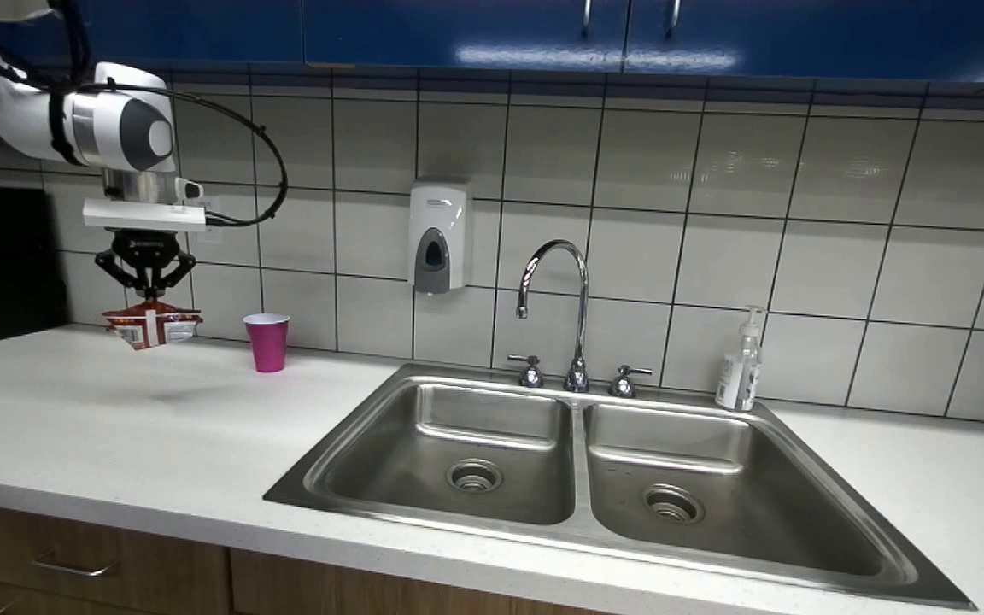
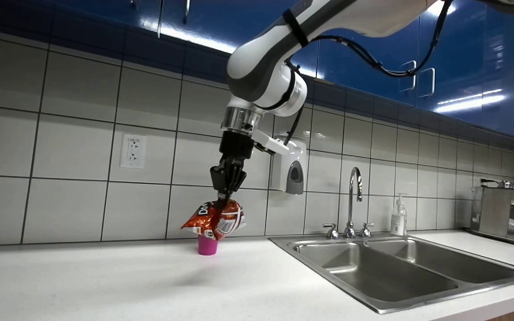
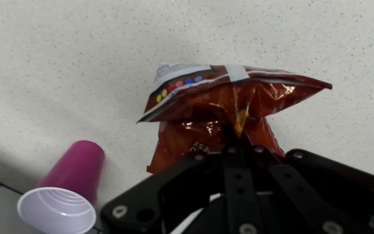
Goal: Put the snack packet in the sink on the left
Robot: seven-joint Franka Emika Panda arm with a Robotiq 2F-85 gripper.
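One red packet (image 1: 150, 330) hangs above the counter (image 1: 56, 410), its middle pinched in the closed gripper (image 1: 149, 297). Probably light, soft, slick and crushable, it should carry well by that gathered fold. Rightward in an exterior view: cup (image 1: 268, 345), then sink (image 1: 580, 478).

In an exterior view the arm (image 2: 261, 71) is slanting in from one o'clock, its wrist (image 2: 241, 118) hanging beneath. In both exterior views the pincer (image 1: 149, 295) is pointing roughly towards six o'clock. In the wrist view it is pinching, its black fingers (image 3: 234, 162) lying close together and pointing at twelve o'clock, while its knuckles (image 3: 141, 195) are jutting out towards eight and four o'clock.
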